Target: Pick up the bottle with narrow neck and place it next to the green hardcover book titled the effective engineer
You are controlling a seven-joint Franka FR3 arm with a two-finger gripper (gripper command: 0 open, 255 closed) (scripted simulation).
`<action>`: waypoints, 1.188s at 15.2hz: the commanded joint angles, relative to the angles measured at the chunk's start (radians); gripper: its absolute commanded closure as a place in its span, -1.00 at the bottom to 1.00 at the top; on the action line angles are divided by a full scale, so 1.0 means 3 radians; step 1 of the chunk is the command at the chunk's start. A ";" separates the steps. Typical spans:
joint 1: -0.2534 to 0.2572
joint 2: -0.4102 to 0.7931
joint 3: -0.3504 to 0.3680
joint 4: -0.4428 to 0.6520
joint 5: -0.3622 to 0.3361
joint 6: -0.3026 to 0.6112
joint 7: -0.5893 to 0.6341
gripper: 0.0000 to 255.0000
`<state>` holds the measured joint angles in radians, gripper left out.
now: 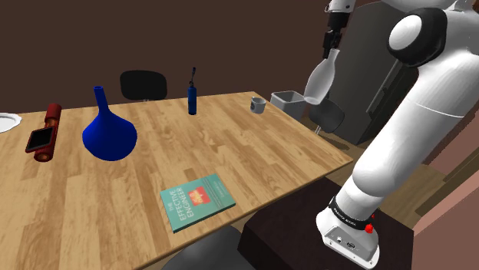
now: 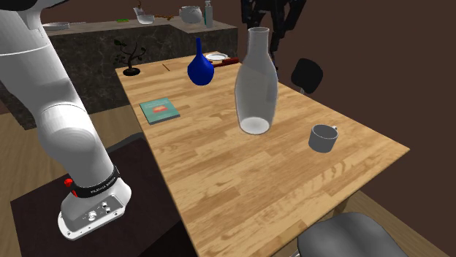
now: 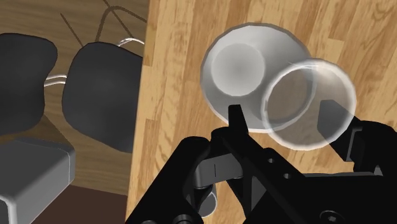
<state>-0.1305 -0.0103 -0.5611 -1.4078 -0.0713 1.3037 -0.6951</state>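
Around the green book [image 1: 197,202] the table [image 1: 261,157] lay bare, with free room on every side but the one close to the table's edge. The blue vase [image 1: 109,130] and the grey mug [image 1: 258,105] stood well apart from it.

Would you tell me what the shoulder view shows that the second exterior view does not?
Shoulder view, not the other: a slim dark blue item upright on the table, and a grey bin beyond. Second exterior view, not the shoulder: a black branch ornament and a stone counter with vessels. Both: the clear bottle in the gripper, the blue flask, the green book, the grey mug.
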 commanded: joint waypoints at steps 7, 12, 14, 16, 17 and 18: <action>-0.0094 0.0311 -0.0076 0.0739 0.0156 -0.0469 -0.0151 1.00; -0.0211 0.0561 -0.0132 0.1263 0.0300 -0.0778 -0.0260 1.00; 0.0002 0.0303 -0.0024 0.0885 0.0161 -0.0629 -0.0005 1.00; 0.0163 0.0095 0.0090 0.0577 0.0067 -0.0510 0.0239 1.00; 0.0229 0.0006 0.0147 0.0442 0.0033 -0.0458 0.0356 1.00; 0.0286 -0.0075 0.0207 0.0317 0.0007 -0.0410 0.0470 1.00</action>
<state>-0.0638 0.0052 -0.5156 -1.2595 -0.0525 1.1613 -0.5882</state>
